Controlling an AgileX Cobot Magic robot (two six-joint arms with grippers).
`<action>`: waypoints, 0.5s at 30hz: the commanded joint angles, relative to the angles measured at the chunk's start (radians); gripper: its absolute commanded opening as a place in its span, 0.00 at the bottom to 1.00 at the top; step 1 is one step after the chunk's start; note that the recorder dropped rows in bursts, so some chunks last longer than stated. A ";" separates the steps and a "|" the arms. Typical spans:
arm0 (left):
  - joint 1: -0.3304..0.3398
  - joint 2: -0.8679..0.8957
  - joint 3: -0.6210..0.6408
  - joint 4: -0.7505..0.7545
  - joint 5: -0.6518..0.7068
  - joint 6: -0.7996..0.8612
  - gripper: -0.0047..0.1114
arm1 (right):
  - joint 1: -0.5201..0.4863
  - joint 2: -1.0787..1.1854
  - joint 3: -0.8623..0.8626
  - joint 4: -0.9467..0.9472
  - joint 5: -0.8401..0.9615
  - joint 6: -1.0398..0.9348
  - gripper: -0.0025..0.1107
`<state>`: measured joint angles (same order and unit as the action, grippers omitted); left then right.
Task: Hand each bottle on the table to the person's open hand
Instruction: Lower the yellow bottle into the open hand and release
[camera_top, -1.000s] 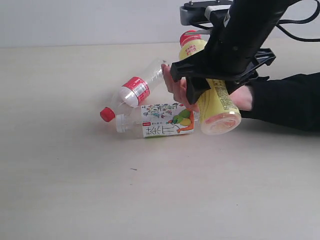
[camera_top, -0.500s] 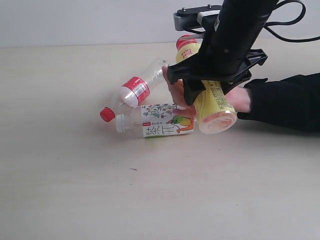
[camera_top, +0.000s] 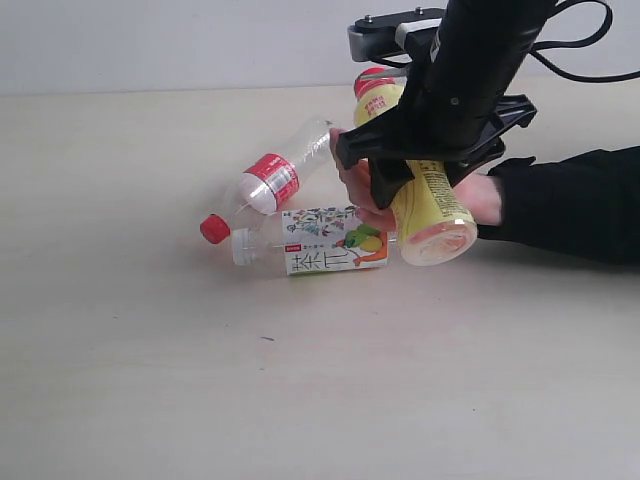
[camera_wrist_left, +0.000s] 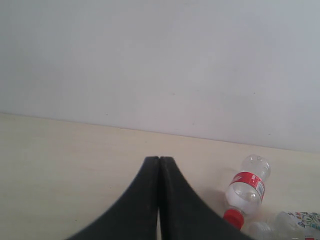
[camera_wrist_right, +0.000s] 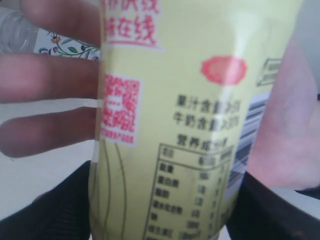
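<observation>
A yellow plastic bottle with a red cap is clamped around its middle by the jaws of the right gripper. Its long axis is tilted, with the cap toward 11 o'clock and the base toward 5 o'clock. It is held right against the person's open hand, between fingers and palm. The left gripper is seen well apart, jaws pressed together and empty. Two clear bottles are left on the beige table.

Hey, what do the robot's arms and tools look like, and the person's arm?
Right tool: matte black, broad crossbar, grey block behind it, black cable looping off the black arm. Left tool: two black fingers tapering to points. Person's hand is bare; sleeve is black.
</observation>
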<state>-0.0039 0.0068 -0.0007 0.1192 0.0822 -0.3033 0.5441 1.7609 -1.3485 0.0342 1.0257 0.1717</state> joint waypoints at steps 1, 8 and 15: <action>0.004 -0.007 0.001 0.002 0.002 0.004 0.04 | -0.005 0.000 -0.008 -0.011 -0.009 -0.004 0.42; 0.004 -0.007 0.001 0.002 0.002 0.004 0.04 | -0.005 0.000 -0.008 -0.011 -0.011 -0.004 0.63; 0.004 -0.007 0.001 0.002 0.002 0.004 0.04 | -0.005 0.000 -0.008 -0.027 -0.016 -0.004 0.73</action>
<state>-0.0039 0.0068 -0.0007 0.1192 0.0822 -0.3033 0.5441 1.7609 -1.3485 0.0249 1.0239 0.1717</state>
